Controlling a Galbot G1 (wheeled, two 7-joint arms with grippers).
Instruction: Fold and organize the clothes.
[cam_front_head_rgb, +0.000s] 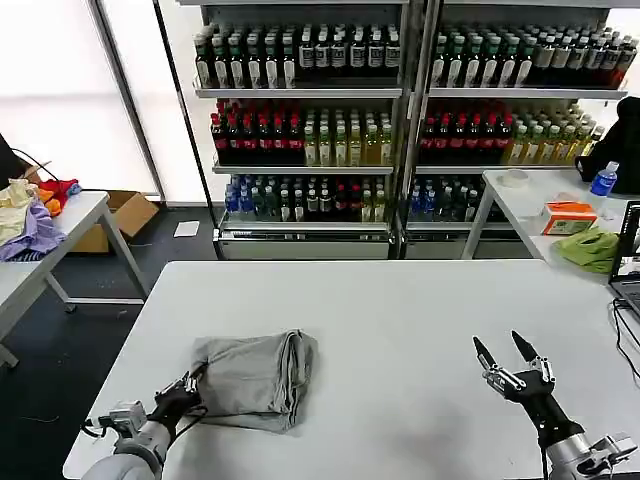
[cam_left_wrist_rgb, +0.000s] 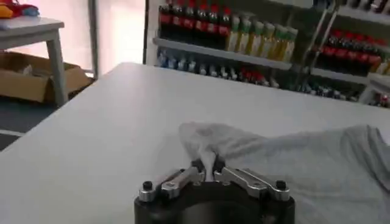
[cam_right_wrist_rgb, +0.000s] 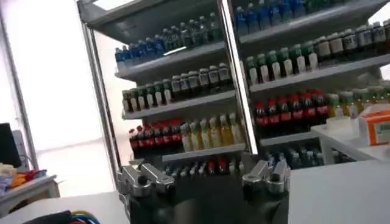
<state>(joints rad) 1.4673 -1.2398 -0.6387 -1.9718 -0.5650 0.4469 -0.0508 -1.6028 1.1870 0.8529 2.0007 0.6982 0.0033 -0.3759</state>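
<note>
A light grey T-shirt (cam_front_head_rgb: 255, 378) lies folded into a rough bundle on the white table (cam_front_head_rgb: 400, 320), at its near left. My left gripper (cam_front_head_rgb: 190, 385) sits at the bundle's left edge, shut on a pinch of the grey cloth. In the left wrist view the fabric (cam_left_wrist_rgb: 292, 161) rises in a small peak between the closed fingers of the left gripper (cam_left_wrist_rgb: 207, 165). My right gripper (cam_front_head_rgb: 508, 350) hovers over the near right of the table, fingers spread open and pointing level forward, with nothing between them.
Drink shelves (cam_front_head_rgb: 400, 110) stand behind the table. A side table (cam_front_head_rgb: 75, 215) at the left carries lilac, yellow and red garments (cam_front_head_rgb: 30, 215). Another table at the right holds a green cloth (cam_front_head_rgb: 590, 248), an orange box (cam_front_head_rgb: 568, 215) and a bottle (cam_front_head_rgb: 604, 179). A laptop edge (cam_front_head_rgb: 630, 260) sits far right.
</note>
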